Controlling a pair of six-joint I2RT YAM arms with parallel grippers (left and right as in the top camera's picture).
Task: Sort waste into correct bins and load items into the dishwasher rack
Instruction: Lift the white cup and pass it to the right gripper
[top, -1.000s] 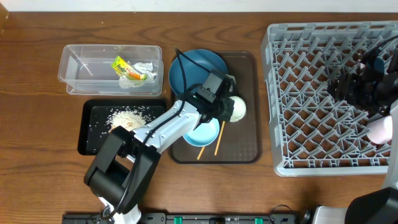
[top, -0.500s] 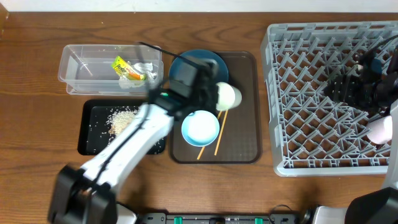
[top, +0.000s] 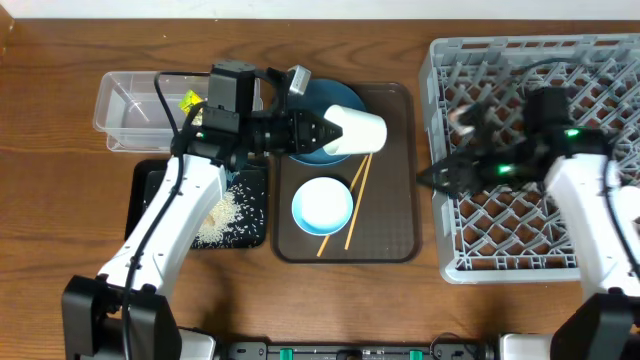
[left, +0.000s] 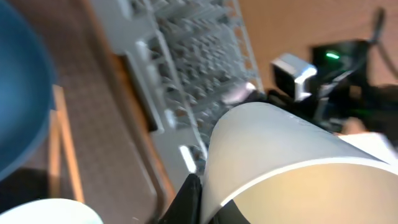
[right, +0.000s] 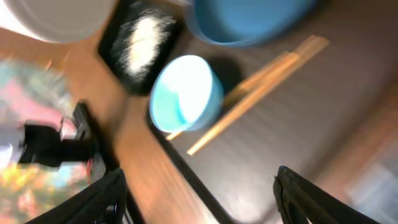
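Left claw (top: 328, 132) pinched tight on the rim wall of the cream cup (top: 360, 130). Overhead: the cup is held on its side above the blue plate (top: 305, 100), its mouth facing the arm. Right claw (top: 437, 178) hangs at the near edge of the grey rack (top: 530, 60), pointing toward the brown tray (top: 390, 240). The bowl (top: 322, 205) and chopsticks (top: 352, 200) lie on that tray. Rice (top: 215, 215) is in the black tray (top: 150, 180) and a wrapper (top: 190, 100) in the clear tub (top: 130, 110).

Left wrist, blurred: cup wall fills the lower right of the frame, with the rack beyond it and the other arm near it.

Right wrist, blurred: fingers spread wide with nothing between them, bowl and chopsticks below.

Risks: a thin rim pinch may let the cup swivel or slip on the way over. The right arm sits in the path to the rack, so a knock is possible.

Surface (top: 60, 220) is brown wood. The room is not readable.
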